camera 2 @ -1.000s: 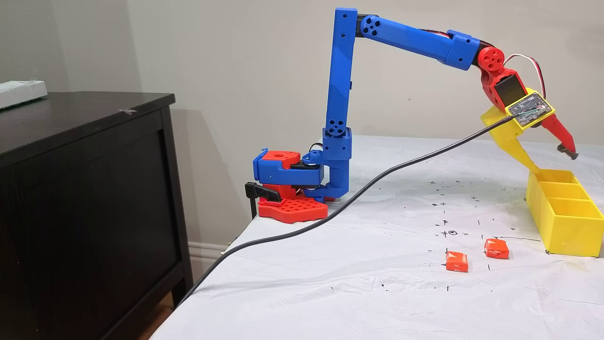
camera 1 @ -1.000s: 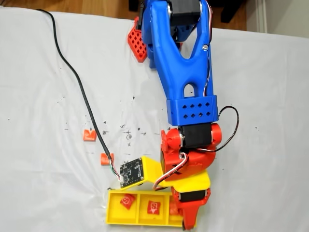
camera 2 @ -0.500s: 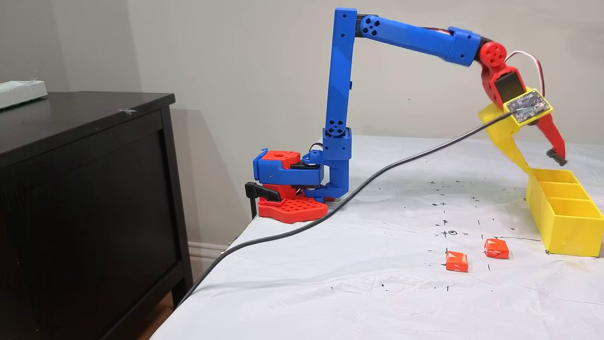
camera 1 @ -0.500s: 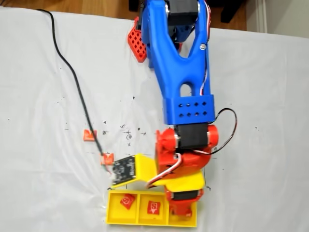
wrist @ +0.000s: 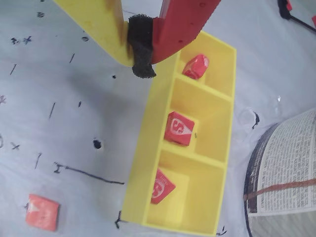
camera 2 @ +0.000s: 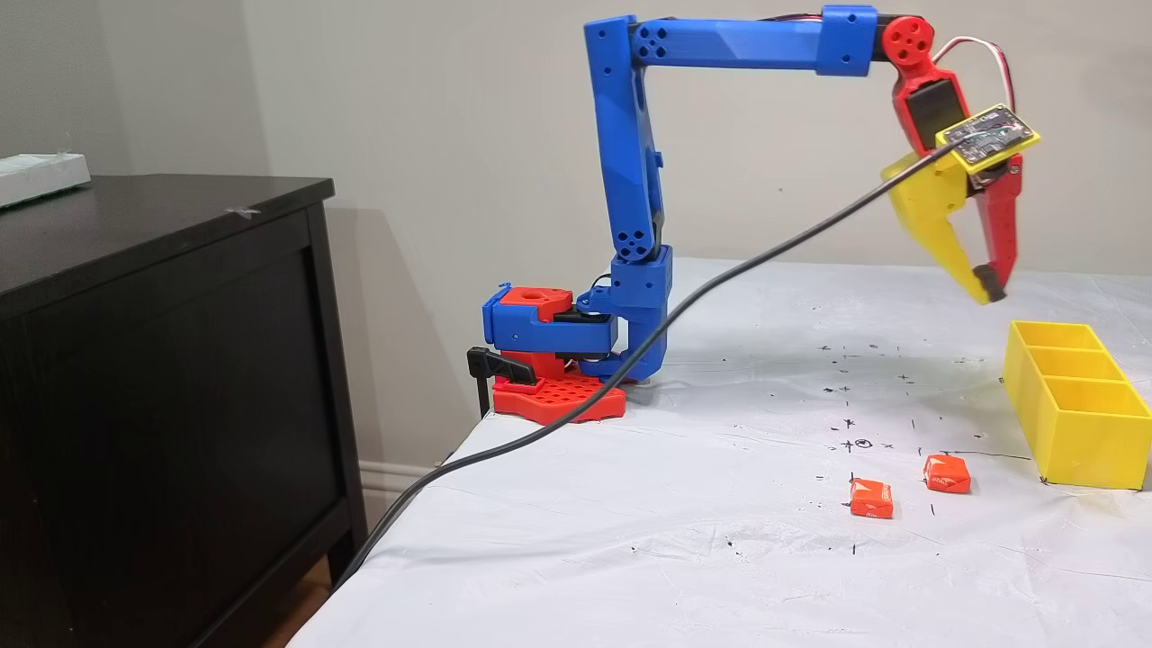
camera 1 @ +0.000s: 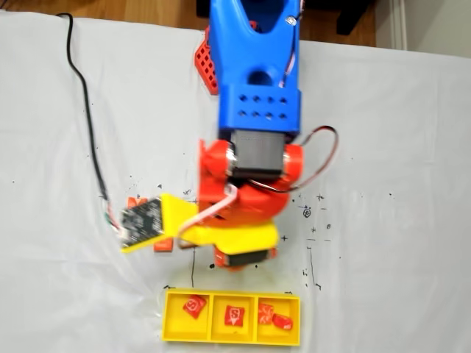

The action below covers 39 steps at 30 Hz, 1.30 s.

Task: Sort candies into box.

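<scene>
The yellow box (camera 1: 221, 338) lies at the table's near edge in a fixed view. It holds several red candies: one in the left compartment (camera 1: 194, 305), one in the middle (camera 1: 234, 315), two in the right (camera 1: 274, 317). Two more candies (camera 2: 871, 498) (camera 2: 947, 473) lie loose on the white cover, left of the box (camera 2: 1080, 441). My gripper (camera 2: 985, 290) hangs shut and empty, high above the table and left of the box. In the wrist view its tips (wrist: 140, 59) meet over the box's edge (wrist: 143, 168), with a loose candy (wrist: 42, 211) at the lower left.
A black cable (camera 2: 720, 288) sags from the wrist camera across the table and off its left edge. The arm's red and blue base (camera 2: 549, 360) is clamped at the far left. A dark cabinet (camera 2: 162, 360) stands beside the table. A round printed-paper object (wrist: 286, 173) sits beyond the box.
The arm has lifted and drawn back from over the box's right compartment toward its base. The fingers, apart before, have come together. Two candies now show in that compartment.
</scene>
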Tool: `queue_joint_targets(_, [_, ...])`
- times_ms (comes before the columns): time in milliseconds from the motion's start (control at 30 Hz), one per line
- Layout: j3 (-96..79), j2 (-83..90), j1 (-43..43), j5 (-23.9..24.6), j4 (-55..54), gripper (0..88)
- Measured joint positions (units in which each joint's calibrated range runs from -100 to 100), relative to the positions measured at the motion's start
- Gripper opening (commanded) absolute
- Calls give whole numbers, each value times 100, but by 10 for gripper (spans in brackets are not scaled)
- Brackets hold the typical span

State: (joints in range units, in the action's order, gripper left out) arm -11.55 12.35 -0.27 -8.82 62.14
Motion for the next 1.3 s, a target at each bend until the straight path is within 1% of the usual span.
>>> queue_joint_targets(200, [-120,-17,515,-449,238,2])
queue_joint_targets(267, [-120,-220,843,-635,254,2])
queue_joint_targets(467, [-120,-829,1405,-962,95,2])
queue_joint_targets(600, [299,-1379,1654,-1143,341,6])
queue_joint_targets(733, [419,-1531,1764,-1260,413,54])
queue_joint_targets(800, [419,-1531,1787,-1314,413,64])
queue_joint_targets(933, [402,-1531,1787,-1382,397,136])
queue_joint_targets(1067, [376,-1540,1787,-1353,333,217])
queue_joint_targets(1300, [376,-1844,1779,-1333,333,275])
